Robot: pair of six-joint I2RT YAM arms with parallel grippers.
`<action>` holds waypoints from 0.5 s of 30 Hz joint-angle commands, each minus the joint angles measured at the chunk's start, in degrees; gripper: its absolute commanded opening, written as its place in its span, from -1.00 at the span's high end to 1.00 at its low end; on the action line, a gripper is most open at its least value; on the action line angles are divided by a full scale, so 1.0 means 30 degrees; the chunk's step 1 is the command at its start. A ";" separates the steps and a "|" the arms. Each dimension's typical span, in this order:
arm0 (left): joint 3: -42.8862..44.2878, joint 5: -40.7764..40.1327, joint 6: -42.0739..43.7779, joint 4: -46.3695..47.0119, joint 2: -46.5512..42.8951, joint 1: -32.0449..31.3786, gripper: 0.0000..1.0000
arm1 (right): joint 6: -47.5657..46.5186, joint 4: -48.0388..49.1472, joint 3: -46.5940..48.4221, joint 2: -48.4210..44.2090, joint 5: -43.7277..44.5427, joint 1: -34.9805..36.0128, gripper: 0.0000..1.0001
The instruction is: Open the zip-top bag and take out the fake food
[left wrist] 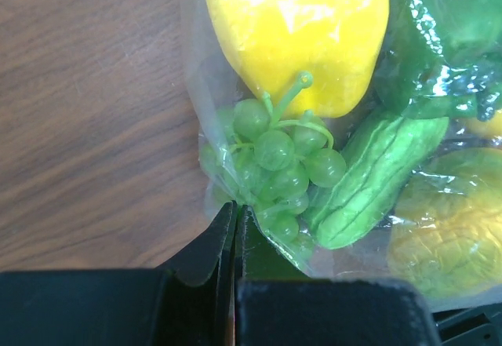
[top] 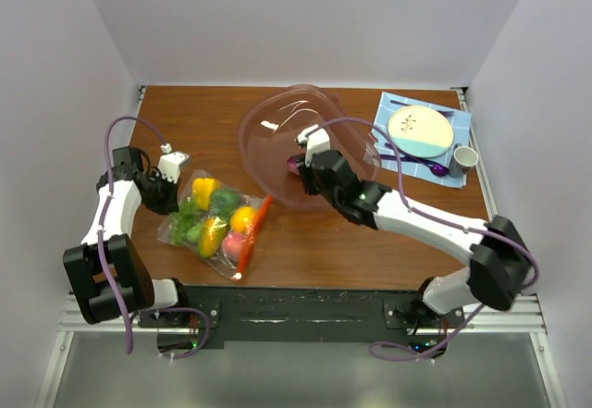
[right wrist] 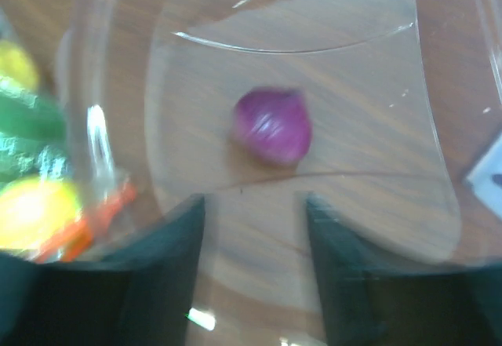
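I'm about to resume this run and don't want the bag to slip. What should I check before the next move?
1. Left pincer shut on the zip-top bag corner: ok, it seems.
2. Right pincer open: ok.
3. Right pincer near the zip strip: not ok; it hangs over the clear bowl, above a purple onion.
4. Bag mouth open: cannot tell.
5. Fake food out: not ok; yellow pepper and green grapes lie inside the bag.
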 commanded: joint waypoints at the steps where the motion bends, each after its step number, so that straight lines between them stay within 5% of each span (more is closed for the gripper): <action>1: -0.0171 -0.0146 -0.0344 0.0908 0.0604 0.0167 1.00 | -0.1324 0.3387 -0.2928 -0.2461 -0.1071 0.2460 0.94; 5: 0.0326 0.0234 -0.0841 0.1172 0.1337 0.0138 1.00 | -0.0889 0.4527 -0.4106 -0.1646 -0.1917 0.4861 1.00; 10: 0.0942 0.0440 -0.1253 0.1172 0.2158 0.0138 1.00 | 0.0635 0.6200 -0.3467 0.2649 -0.5489 0.5102 1.00; 13: 0.0943 0.0557 -0.1282 0.1027 0.2101 0.0138 1.00 | 0.0549 0.5760 -0.1712 0.5087 -0.6548 0.5276 -0.10; 15: 0.0856 0.0558 -0.1282 0.0909 0.1984 0.0138 1.00 | 0.0228 0.6343 -0.1152 0.5738 -0.6228 0.5599 -0.42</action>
